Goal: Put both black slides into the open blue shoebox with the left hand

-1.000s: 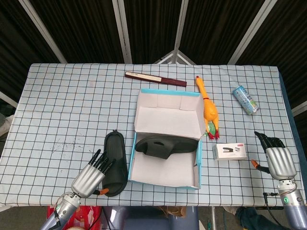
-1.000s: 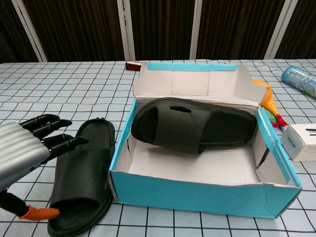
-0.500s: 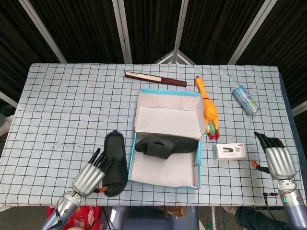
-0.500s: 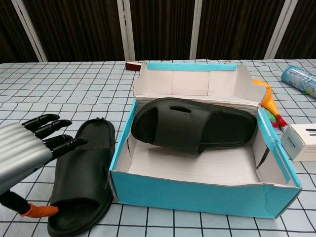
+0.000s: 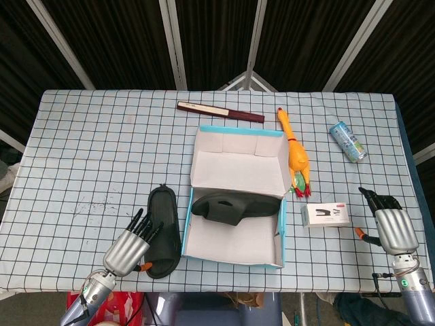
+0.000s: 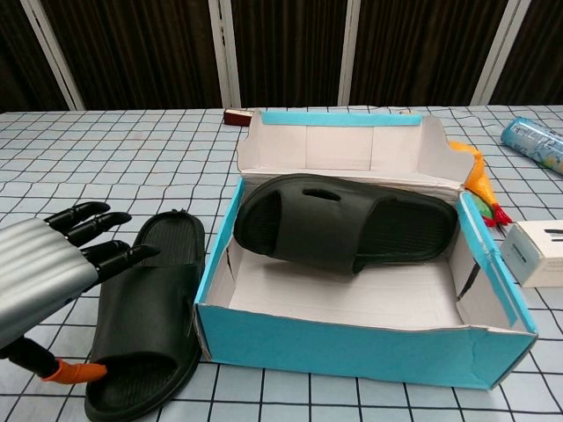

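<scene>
Your left hand [image 6: 40, 272] has slid slightly back, fingers spread, empty.
One black slide [image 6: 339, 220] lies in the blue shoebox [image 6: 369, 347]; the other [image 5: 163, 231] sits at its 9 o'clock on the checked tablecloth [image 5: 88, 149]. Your right hand [image 5: 393, 227] rests empty, fingers apart, dark slatted wall [image 5: 115, 41] behind.

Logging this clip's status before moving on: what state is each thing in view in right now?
Blue shoebox: open, lid flipped back.
Slide in the box: inside, tilted against the lid.
Slide on the table: flat, left of the box, not held.
Left hand: empty, fingers extended beside that slide.
Right hand: empty, near the table's edge.
Drink can: lying on its side.
</scene>
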